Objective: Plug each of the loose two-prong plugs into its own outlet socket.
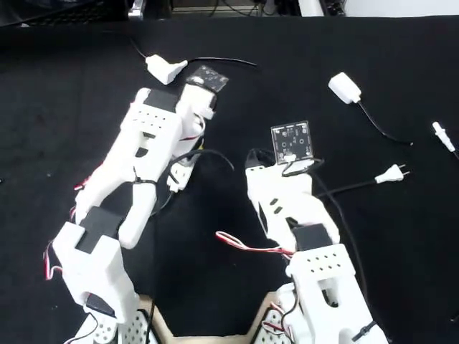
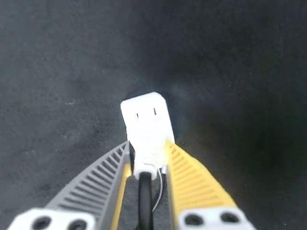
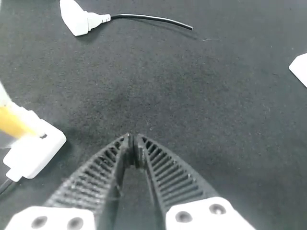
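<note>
Left end effector (image 2: 147, 146): clamped on white plug with black cord, held above white outlet socket (image 2: 146, 115) lying slot face up; right end effector (image 3: 133, 140): shut, empty, nearer of two to two-prong plug (image 1: 393, 172) lying on bench (image 1: 72, 86) well off to its right, prongs aimed away.

This looks like a robotics lab bench. The table (image 1: 57, 86) is draped in black cloth. Two white printed arms, the left arm (image 1: 136, 165) and the right arm (image 1: 294, 208), rise from a plywood base (image 1: 204, 333) at 6 o'clock. Their red and white servo wires (image 1: 244, 244) run bare, and a bare camera board (image 1: 292, 141) sits on each wrist. Cables (image 1: 237, 7) crowd the 12 o'clock edge. A white connector (image 1: 165, 69) at 11 o'clock trails a short cord with a free end, and an outlet socket (image 2: 146, 120) has its own black lead.
</note>
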Controlling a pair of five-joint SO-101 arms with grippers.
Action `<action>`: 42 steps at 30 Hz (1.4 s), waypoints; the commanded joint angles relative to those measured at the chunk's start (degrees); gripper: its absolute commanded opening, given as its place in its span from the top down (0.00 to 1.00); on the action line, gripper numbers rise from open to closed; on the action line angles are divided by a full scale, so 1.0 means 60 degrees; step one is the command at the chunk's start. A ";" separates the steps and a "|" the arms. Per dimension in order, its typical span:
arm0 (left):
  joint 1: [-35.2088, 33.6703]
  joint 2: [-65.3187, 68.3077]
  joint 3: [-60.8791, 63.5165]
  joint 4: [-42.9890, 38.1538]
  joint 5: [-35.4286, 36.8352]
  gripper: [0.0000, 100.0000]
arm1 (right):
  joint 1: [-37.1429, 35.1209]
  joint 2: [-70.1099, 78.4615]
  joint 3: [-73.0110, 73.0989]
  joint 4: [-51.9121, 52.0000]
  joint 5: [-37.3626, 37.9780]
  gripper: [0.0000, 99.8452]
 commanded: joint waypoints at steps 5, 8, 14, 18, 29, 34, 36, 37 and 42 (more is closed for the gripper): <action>0.0168 0.0366 -0.0447 0.0000 -0.0234 0.97 | 0.0088 -0.0007 -0.0081 -0.0190 -0.0088 0.98; 0.0168 0.0440 -0.0359 0.0000 -0.0234 0.97 | 0.0088 -0.0007 -0.0081 -0.0190 -0.0088 0.98; 0.0022 0.0366 -0.0447 0.0029 -0.0220 0.97 | 0.0059 -0.0007 -0.0081 -0.0190 -0.0088 0.98; -0.0007 0.0366 -0.0549 0.0015 -0.0190 0.97 | 0.0059 -0.0007 -0.0081 -0.0190 -0.0088 0.98; -0.0037 0.0366 -0.0799 0.0059 0.0894 0.97 | 0.0044 0.0007 -0.0095 -0.0205 -0.0073 0.98; -0.0154 -0.0220 -0.0711 0.0044 0.0938 0.97 | 0.0044 0.0007 -0.0095 -0.0205 -0.0073 0.98; -0.0300 -0.0703 -0.0711 0.0059 0.0894 0.97 | 0.0044 0.0007 -0.0095 -0.0220 -0.0073 0.98; -0.0418 -0.0952 -0.0711 0.0073 0.0894 0.97 | 0.0044 0.0007 -0.0081 -0.0278 -0.0073 0.98; -0.0696 -0.1421 0.0374 -0.0293 0.0879 0.97 | 0.0015 0.0022 0.0007 -0.0410 -0.0088 0.98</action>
